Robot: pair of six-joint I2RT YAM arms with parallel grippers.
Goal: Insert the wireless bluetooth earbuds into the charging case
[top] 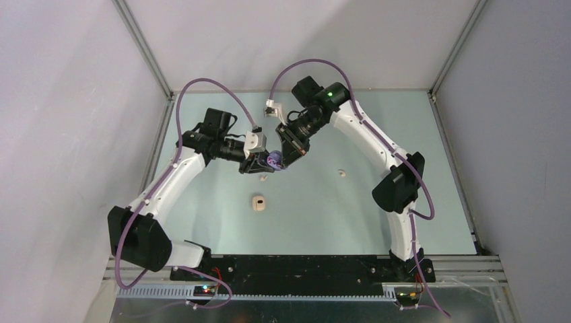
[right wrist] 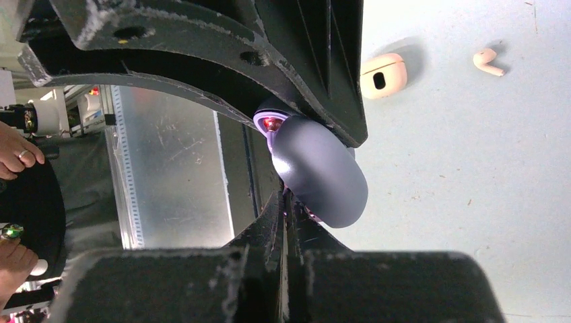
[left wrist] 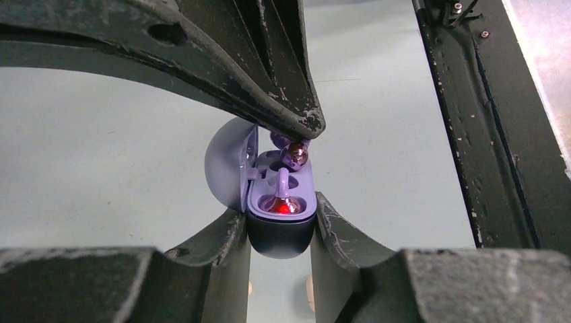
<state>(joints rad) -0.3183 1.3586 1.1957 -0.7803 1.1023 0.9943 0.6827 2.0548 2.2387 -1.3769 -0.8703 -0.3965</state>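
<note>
My left gripper (left wrist: pixel 279 214) is shut on the base of the lilac charging case (left wrist: pixel 281 232) and holds it above the table, with its lid (left wrist: pixel 225 165) open to the left. One lilac earbud (left wrist: pixel 283 202) sits in the near slot and glows red. My right gripper (right wrist: pixel 288 199) is shut on the second lilac earbud (left wrist: pixel 295 155), and its fingertips (left wrist: pixel 299 118) hold it just over the far slot. In the top view both grippers (top: pixel 264 163) (top: pixel 291 156) meet at the case (top: pixel 274 160). A cream earbud (top: pixel 341 173) lies to the right.
A closed cream case (top: pixel 257 202) (right wrist: pixel 384 73) lies on the green mat in front of the left gripper. A second small cream earbud (top: pixel 264 179) lies under the held case. The black front rail (top: pixel 303 266) is near the arm bases. A person's hands (right wrist: pixel 17 151) show beyond the table edge.
</note>
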